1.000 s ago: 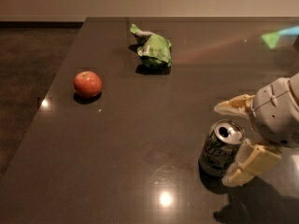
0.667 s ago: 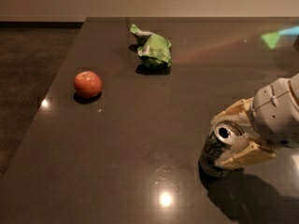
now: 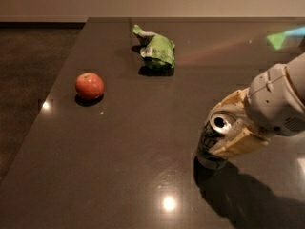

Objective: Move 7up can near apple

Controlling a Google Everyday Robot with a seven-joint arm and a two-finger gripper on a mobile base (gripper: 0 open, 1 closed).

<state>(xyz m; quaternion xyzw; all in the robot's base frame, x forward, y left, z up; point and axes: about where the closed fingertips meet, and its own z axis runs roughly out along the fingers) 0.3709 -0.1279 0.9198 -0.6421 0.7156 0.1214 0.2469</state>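
The 7up can stands upright on the dark table at the right front, its shiny silver top showing. My gripper reaches in from the right and its two cream fingers are closed on the can's upper part, one behind it and one in front. The red-orange apple sits far to the left near the table's left edge, well apart from the can.
A crumpled bright green snack bag lies at the back middle of the dark table. The table's left edge runs diagonally past the apple, with the floor beyond it.
The fingers were spread wide on either side of the can a second ago; they have since closed onto it. The can has shifted a little to the back left; the apple has stayed in place.
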